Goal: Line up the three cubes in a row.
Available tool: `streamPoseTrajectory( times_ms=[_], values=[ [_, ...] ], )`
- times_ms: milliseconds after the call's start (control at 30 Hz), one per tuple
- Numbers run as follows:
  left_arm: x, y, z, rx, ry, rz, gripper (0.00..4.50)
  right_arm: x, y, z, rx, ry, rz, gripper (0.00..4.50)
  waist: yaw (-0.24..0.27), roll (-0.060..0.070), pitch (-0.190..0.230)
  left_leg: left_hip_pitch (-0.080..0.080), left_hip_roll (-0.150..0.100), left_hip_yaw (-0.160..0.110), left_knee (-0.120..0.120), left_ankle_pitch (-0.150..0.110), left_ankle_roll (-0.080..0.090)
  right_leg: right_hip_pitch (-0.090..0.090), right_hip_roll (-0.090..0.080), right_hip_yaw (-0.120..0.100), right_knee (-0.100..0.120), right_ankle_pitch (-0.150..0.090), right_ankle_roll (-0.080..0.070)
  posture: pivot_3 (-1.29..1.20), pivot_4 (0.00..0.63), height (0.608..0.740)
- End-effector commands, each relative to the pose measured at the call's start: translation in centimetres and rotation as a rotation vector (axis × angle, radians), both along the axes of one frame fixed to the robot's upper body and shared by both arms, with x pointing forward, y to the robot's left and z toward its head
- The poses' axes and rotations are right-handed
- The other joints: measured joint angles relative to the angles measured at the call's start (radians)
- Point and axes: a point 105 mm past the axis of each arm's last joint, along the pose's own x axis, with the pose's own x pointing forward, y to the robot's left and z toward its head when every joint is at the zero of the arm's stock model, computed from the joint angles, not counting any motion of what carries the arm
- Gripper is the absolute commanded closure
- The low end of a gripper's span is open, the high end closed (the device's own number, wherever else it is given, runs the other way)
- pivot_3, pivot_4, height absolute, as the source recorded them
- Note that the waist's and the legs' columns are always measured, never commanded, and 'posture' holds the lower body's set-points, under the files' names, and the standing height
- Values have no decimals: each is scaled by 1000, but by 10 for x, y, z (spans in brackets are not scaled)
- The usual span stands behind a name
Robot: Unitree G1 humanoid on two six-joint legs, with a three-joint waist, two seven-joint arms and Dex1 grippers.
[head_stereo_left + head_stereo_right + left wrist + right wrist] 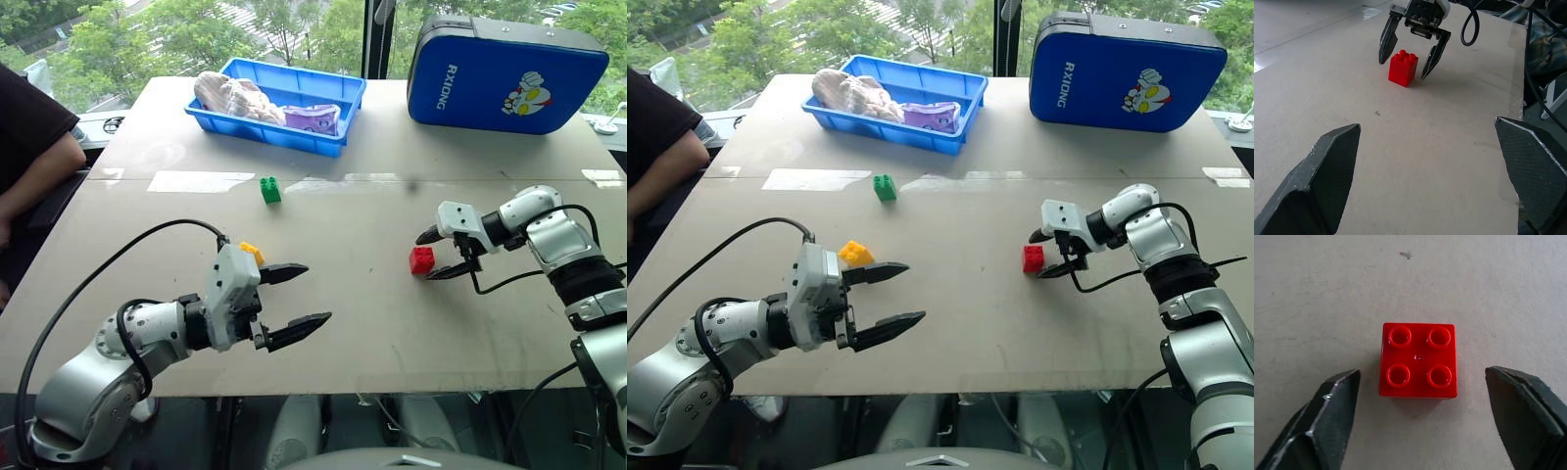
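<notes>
The red cube (1418,360) stands studs-up on the table, right of centre. My right gripper (427,257) is open and straddles it, one finger on each side with a gap to both. The green cube (270,189) sits alone farther back, near the table's middle. The yellow cube (855,253) lies at the front left, partly hidden behind my left gripper (316,292). That gripper is open, holds nothing, and points across the table toward the red cube.
A blue tray (265,135) holding wrapped items stands at the back centre, and a blue zip case (505,78) at the back right. A person's arm (34,162) rests by the table's left edge. The table's front edge (392,387) runs just below my left gripper.
</notes>
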Motion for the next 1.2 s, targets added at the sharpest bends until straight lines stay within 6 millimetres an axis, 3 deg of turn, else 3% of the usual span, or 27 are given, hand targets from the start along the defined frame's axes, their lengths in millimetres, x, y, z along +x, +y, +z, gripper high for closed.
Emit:
streamPoseTrajectory(
  times_ms=[33,233,433,600,733,1000,1200],
  values=[
    [7,3,15,-102,-18,78,0,-4,0,26,91,-58,38,11,0,0,0,0,0,0,0,0,0,0,0,0,0,0,0,0,150,740],
    [48,22,17,-121,-61,325,0,-29,-12,59,280,-131,-34,11,27,0,0,0,0,-1,0,0,0,1,0,-1,0,1,2,0,150,740],
    [125,49,34,-100,5,709,0,-75,-11,97,583,-256,-161,11,37,-1,0,0,-1,-4,2,0,0,3,-1,-3,1,1,3,0,150,740],
    [177,60,32,2,73,910,0,-102,-9,108,680,-372,-279,11,26,-4,-1,1,-2,-2,2,0,0,4,-1,-1,1,2,4,0,150,740],
    [209,48,31,73,20,899,0,-110,-13,111,705,-382,-381,11,20,-5,-1,1,-4,-2,2,0,0,4,-1,-1,1,1,4,0,150,740],
    [237,52,25,97,30,952,0,-124,-19,105,654,-392,-438,11,24,-6,-1,0,-3,-3,2,0,0,3,-1,-2,1,1,4,0,150,740],
    [239,37,10,26,115,1000,0,-129,-21,107,643,-391,-445,11,25,-7,-1,0,-3,-3,2,0,0,3,-2,-2,1,1,4,0,150,740]
  ],
)
